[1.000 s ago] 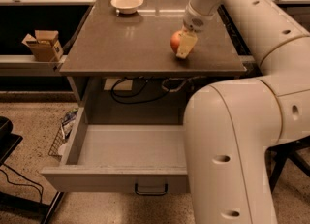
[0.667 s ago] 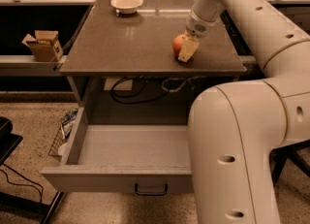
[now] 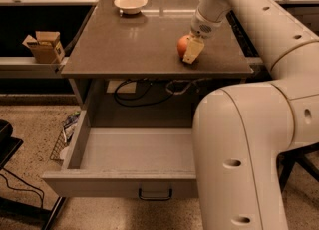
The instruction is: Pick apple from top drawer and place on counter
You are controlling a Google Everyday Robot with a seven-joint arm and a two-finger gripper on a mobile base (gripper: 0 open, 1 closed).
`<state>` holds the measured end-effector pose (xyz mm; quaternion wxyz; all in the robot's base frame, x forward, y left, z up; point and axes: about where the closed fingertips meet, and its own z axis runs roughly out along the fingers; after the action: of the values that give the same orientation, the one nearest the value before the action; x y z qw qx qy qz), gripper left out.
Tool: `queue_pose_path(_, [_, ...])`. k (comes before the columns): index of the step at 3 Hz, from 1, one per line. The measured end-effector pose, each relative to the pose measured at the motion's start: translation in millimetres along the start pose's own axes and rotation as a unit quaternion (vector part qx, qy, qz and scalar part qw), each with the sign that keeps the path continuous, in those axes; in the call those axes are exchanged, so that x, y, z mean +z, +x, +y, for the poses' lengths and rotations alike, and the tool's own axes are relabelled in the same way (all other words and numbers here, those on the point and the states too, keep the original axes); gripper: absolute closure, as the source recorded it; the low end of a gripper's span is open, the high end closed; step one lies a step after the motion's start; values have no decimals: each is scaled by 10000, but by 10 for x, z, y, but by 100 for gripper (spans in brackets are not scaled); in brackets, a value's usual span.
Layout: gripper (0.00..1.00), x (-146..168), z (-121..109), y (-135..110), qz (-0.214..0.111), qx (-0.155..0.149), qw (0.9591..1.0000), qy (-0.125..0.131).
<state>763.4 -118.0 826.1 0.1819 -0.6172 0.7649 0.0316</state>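
The red-orange apple (image 3: 183, 46) sits low at the right side of the brown-grey counter (image 3: 124, 42), at or just above its surface. My gripper (image 3: 189, 50) reaches down from the upper right and is opening at the apple. One cream finger (image 3: 194, 51) shows on the apple's right side; the other is hidden behind the fruit. The grey top drawer (image 3: 119, 185) is pulled wide open below the counter. Its inside is empty and its dark handle (image 3: 155, 194) faces the front.
A white shallow bowl (image 3: 130, 3) stands at the back of the counter. A cardboard box (image 3: 45, 46) sits on a ledge at left. Dark cables (image 3: 137, 93) hang under the counter. My bulky arm (image 3: 249, 149) fills the right side, in front of the drawer's right end.
My gripper and the apple have sunk slightly toward the counter together, and the arm has shifted a little to the right. The drawer stays open.
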Motion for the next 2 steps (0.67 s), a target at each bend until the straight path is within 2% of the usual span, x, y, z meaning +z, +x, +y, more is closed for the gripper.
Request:
queue_pose_path(1, [28, 0, 0, 0, 0, 0, 10000, 0])
queue_pose_path(2, [4, -15, 18, -43, -226, -176, 9996, -23])
